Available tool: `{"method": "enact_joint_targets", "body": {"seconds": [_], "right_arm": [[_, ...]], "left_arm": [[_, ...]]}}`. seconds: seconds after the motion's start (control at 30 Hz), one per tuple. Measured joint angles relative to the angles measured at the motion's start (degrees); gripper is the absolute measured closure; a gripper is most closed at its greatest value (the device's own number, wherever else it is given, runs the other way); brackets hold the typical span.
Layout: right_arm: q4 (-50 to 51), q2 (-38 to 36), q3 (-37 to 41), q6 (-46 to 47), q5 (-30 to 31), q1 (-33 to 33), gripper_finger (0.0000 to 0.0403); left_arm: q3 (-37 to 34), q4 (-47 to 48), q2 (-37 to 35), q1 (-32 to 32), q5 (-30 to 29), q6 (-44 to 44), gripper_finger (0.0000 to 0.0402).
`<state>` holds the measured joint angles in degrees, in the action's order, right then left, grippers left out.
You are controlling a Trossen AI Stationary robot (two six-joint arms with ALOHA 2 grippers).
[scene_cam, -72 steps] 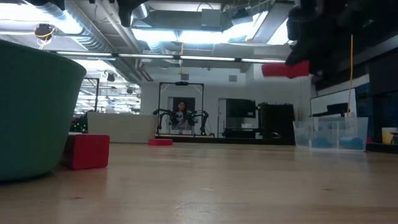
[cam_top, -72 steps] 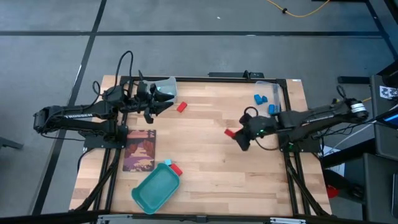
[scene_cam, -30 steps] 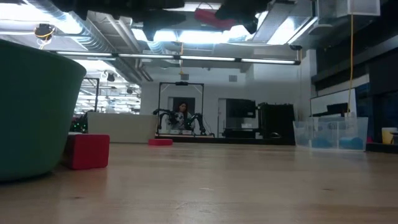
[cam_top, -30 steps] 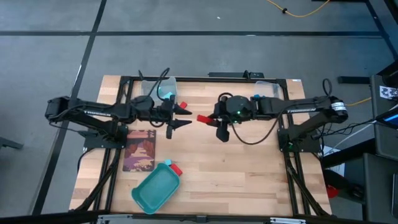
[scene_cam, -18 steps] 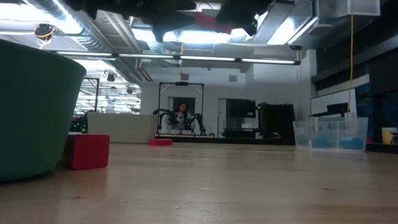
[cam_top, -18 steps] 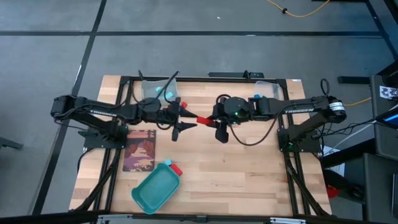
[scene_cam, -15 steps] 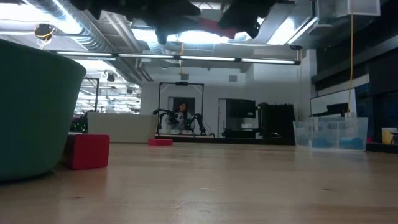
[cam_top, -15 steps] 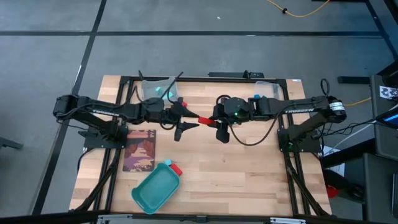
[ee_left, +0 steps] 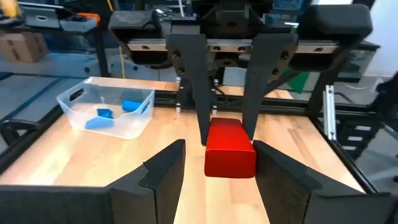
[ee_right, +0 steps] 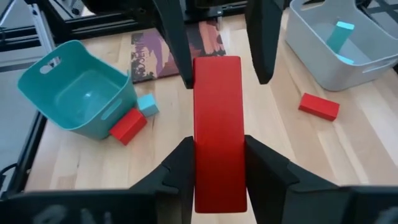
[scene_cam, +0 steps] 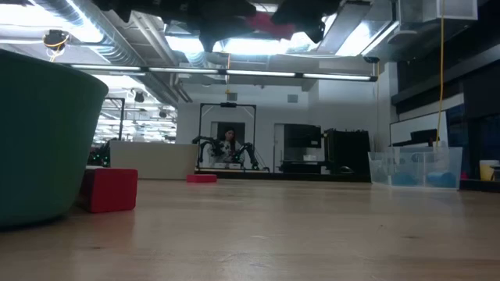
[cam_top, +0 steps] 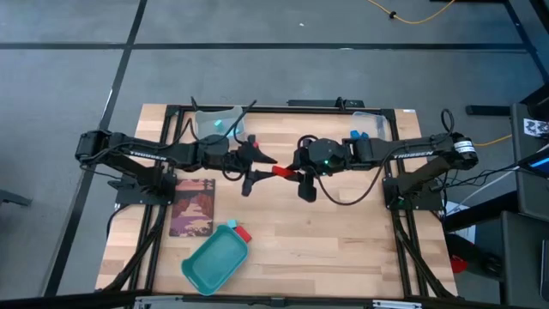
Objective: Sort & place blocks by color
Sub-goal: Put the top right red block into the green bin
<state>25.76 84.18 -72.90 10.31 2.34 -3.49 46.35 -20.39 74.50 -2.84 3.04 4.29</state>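
A long red block (cam_top: 279, 171) hangs in the air over the middle of the table, with my right gripper (cam_top: 290, 171) shut on it. My left gripper (cam_top: 264, 168) is open, and its fingers (ee_left: 166, 174) stand on either side of the block's free end (ee_left: 230, 149); I cannot tell whether they touch it. Another red block (ee_right: 318, 106) lies flat on the table by the clear bin (ee_right: 348, 50) that holds a cyan block (ee_right: 341, 32). A red block (cam_top: 244, 233) and a cyan one (cam_top: 231, 225) lie against the teal tray (cam_top: 213, 263). My right gripper pinches the red block's two long sides (ee_right: 217, 177) between its two fingers, at the end toward the table's right. The fingers come from the table's right, slanting a little downward, and lie along the block. The block sticks out toward the left gripper, clear of the table.
A second clear bin (cam_top: 371, 129) with blue blocks stands at the far right. A dark picture card (cam_top: 193, 206) lies at the left, near the teal tray. The table's middle and near right show bare wood.
My left gripper has gone toward the table's right, up to the red block, and its open fingers now stand around the block's free end. The right gripper and the block have risen and gone toward the table's left.
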Motion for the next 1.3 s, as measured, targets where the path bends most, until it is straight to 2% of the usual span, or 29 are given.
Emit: {"method": "enact_joint_targets", "body": {"seconds": [0.3,0.47,1.3], "right_arm": [[0.1,0.0,0.0,-0.2,-0.5,-0.1,0.0295],[0.0,0.0,0.0,-0.3,-0.5,0.0,0.0295],[-1.6,0.0,0.1,-0.3,-0.9,0.0,0.0295]], "left_arm": [[0.0,0.2,0.4,1.7,3.1,-0.3,0.0223],[-0.1,-1.0,0.4,2.4,0.2,-0.4,0.0223],[-0.1,-1.3,0.4,2.5,-0.7,-0.4,0.0228]]}}
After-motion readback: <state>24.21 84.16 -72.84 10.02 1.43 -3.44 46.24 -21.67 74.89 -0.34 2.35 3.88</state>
